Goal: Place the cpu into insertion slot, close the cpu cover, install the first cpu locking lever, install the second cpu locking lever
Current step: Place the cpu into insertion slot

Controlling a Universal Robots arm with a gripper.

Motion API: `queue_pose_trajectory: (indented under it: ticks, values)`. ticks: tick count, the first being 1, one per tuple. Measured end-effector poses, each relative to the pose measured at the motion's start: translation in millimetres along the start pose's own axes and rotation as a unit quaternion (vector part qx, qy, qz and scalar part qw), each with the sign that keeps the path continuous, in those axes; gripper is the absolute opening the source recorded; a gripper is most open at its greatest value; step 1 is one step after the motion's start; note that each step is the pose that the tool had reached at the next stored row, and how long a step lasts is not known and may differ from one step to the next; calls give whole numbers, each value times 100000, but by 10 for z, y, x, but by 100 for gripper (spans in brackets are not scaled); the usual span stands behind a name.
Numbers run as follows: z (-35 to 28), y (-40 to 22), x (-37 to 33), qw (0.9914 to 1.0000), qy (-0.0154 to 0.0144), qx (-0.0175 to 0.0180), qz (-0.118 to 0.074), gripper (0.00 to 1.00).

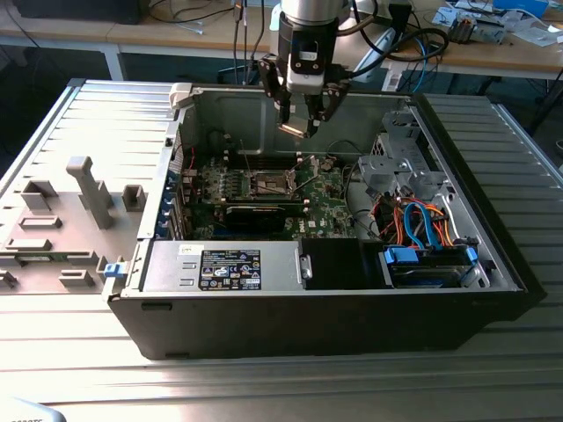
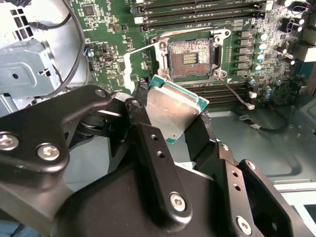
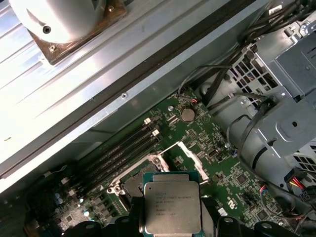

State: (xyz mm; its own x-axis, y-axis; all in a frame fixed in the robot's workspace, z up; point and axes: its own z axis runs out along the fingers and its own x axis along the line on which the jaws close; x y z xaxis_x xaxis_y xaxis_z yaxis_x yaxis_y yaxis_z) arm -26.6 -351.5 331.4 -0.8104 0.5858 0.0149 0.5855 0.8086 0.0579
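My gripper (image 1: 300, 121) hangs over the open computer case, shut on the cpu (image 1: 295, 130). The cpu (image 2: 174, 111) is a flat square chip with a silvery top and a green edge, pinched at two opposite sides by the black fingers (image 2: 144, 129). It is held tilted in the air, above and apart from the green motherboard (image 1: 321, 189). The insertion slot (image 2: 190, 58) lies uncovered with its contact field showing, and it also appears mid-board in the exterior view (image 1: 271, 182). In the first wrist view the cpu (image 3: 172, 207) hides part of the socket, and the cpu cover (image 3: 193, 162) stands raised beside it. A thin wire lever (image 2: 237, 96) sticks out from the socket corner.
The black case wall (image 1: 308, 330) and the power supply (image 1: 229, 268) stand in front of the board. A silver drive cage (image 1: 400, 167) with blue and orange cables (image 1: 422, 224) is on the exterior view's right. Memory slots (image 2: 207, 12) flank the socket. A grey fixture (image 1: 88, 189) lies outside the case.
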Motion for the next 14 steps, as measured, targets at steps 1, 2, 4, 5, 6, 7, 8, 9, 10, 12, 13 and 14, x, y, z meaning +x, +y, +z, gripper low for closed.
queue_pose_trajectory:
  ticks: [1, 2, 4, 5, 6, 7, 8, 9, 10, 12, 13, 14]
  values:
    - [0, 0, 0, 100000, -8, -2, 115, 55]
    - [1, 0, 0, 99999, -20, -8, 317, 55]
    - [2, 0, 0, 99999, -28, -9, 484, 55]
    - [3, 0, 0, 99998, -34, -9, 595, 55]
    - [3, 0, 0, 99998, -41, -13, 690, 55]
    - [4, 0, 0, 99997, -45, -10, 750, 55]
    - [4, 0, 0, 99997, -48, -14, 821, 55]
    - [5, 0, 0, 99996, -52, -13, 871, 55]
    - [5, 0, 0, 99996, -57, -14, 921, 55]
    - [6, 0, 0, 99995, -65, -10, 1007, 55]
    - [6, 0, 0, 99995, -69, -8, 1039, 55]
    - [6, 0, 0, 99994, -70, -5, 1069, 55]
